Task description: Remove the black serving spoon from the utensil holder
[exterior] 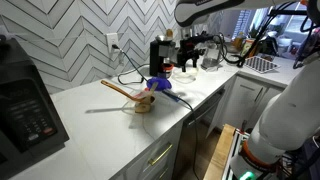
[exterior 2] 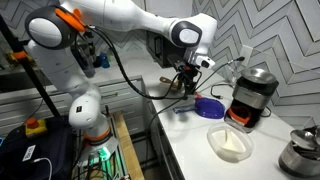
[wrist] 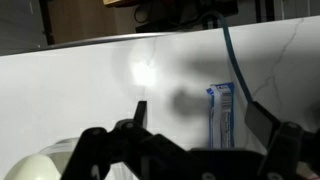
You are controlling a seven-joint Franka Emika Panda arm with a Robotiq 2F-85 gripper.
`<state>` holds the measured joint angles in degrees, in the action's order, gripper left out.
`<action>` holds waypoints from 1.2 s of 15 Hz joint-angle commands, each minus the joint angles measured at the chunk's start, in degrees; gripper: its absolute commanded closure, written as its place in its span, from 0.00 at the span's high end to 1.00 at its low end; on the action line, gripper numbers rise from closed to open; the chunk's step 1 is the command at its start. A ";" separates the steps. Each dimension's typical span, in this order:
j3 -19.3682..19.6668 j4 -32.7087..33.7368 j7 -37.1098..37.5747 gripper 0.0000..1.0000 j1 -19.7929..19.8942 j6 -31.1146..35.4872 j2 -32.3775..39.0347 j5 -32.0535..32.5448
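Observation:
My gripper (exterior: 190,48) (exterior 2: 186,72) hangs above the counter beside the black coffee machine (exterior: 160,55) (exterior 2: 255,95). In the wrist view its two fingers (wrist: 200,120) are spread wide with nothing between them. A small round pot, the utensil holder (exterior: 143,104), stands on the counter with a light wooden spoon (exterior: 120,88) resting in it, well away from the gripper. I cannot make out the black serving spoon in any view. Thin dark shapes under the gripper in an exterior view are too small to identify.
A blue lid-like object (exterior: 156,85) (exterior 2: 210,107) lies in front of the coffee machine. A white bowl (exterior 2: 230,143) and a kettle (exterior 2: 300,150) stand nearby. A blue-and-white packet (wrist: 222,110) lies on the white counter below the gripper. A microwave (exterior: 25,105) stands at the counter's end.

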<state>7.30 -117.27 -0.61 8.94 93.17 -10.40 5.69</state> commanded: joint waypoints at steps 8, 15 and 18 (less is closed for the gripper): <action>4.05 9.25 12.64 1.00 4.09 7.62 2.82 0.80; 10.60 21.01 19.72 1.00 10.15 13.09 8.40 0.94; 11.51 21.03 19.24 1.00 10.54 13.24 7.70 0.60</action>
<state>18.71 -96.49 18.73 19.59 106.60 -2.82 6.35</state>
